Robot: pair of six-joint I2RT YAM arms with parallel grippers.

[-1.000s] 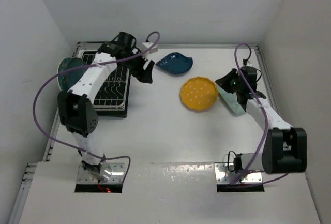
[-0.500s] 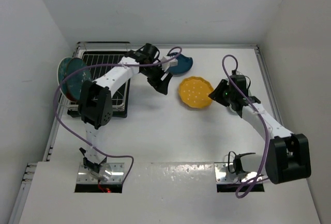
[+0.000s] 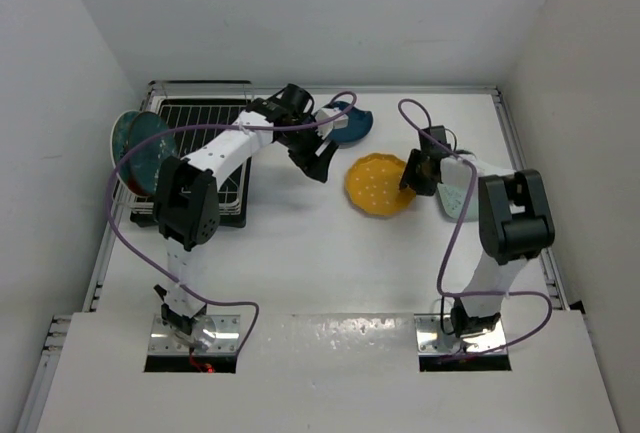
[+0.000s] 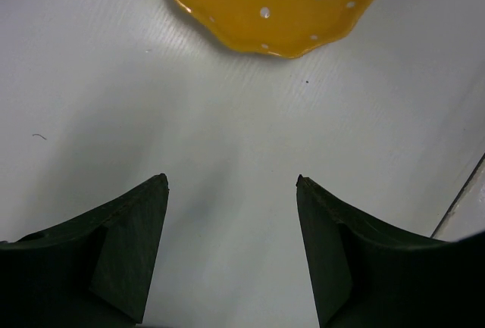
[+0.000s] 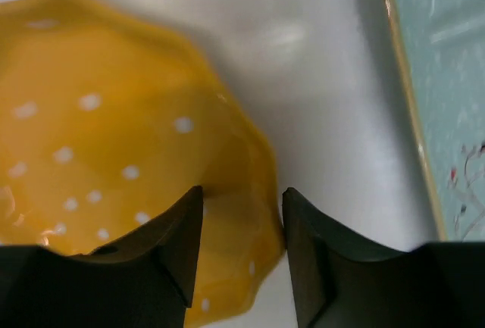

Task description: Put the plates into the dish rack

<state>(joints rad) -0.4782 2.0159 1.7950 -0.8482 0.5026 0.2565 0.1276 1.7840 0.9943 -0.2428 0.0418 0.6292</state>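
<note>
**Top view.** In the last second the right hand [image 3: 410,175] has left the mint plate [image 3: 458,198], which lies flat on the tabletop [image 3: 300,253]. It has gone to the right rim of the yellow plate [image 3: 378,185], and its arm is folded close above the mint plate. The left hand [image 3: 318,160] has come away from the rack [image 3: 195,118] and now hangs low beside the blue plate [image 3: 352,125]. Two plates [image 3: 135,138] stand at the rack's left end (three lie outside), so I judge the yellow one is next.

**Left wrist view.** The left hand is open and empty, and its fingers [image 4: 129,252] point at bare tabletop with the yellow plate ahead.

**Right wrist view.** The right hand's jaws stand apart, one on each side of the yellow rim, and are not yet closed on it.
</note>
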